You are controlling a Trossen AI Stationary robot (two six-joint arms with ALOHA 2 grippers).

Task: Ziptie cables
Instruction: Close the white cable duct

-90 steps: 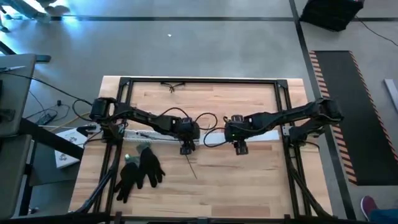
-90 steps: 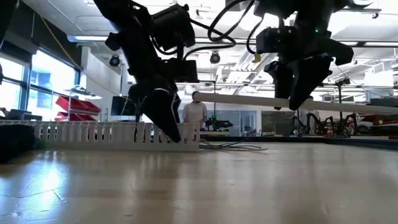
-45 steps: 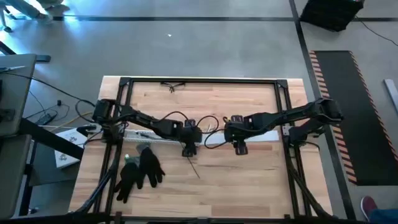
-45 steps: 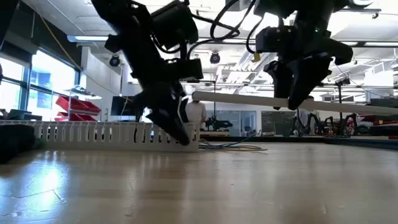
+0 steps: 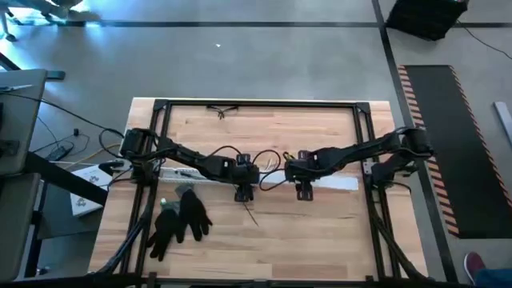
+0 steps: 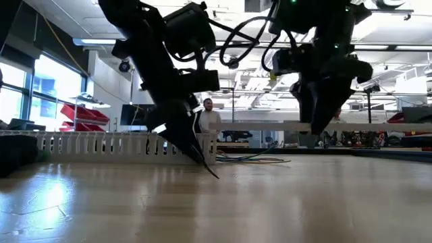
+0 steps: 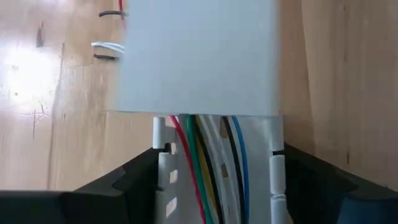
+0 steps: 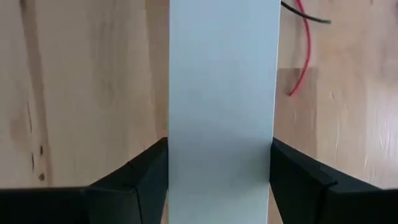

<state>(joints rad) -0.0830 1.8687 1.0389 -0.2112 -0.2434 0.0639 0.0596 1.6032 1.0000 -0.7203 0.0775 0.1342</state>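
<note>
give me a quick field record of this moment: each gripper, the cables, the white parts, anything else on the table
left gripper: low at the end of the slotted channel, fingers astride it in the left wrist view
right gripper: shut on the flat white cover strip, held level above the table
cables: red, green, yellow, white, black and blue wires lying along the inside of the channel, passing under the strip's end
table: light wood
black gloves: on the table nearer the left arm
thin dark strand: on the wood below the left gripper

No readable text, no labels, no brands, no numbers, no signs anywhere
</note>
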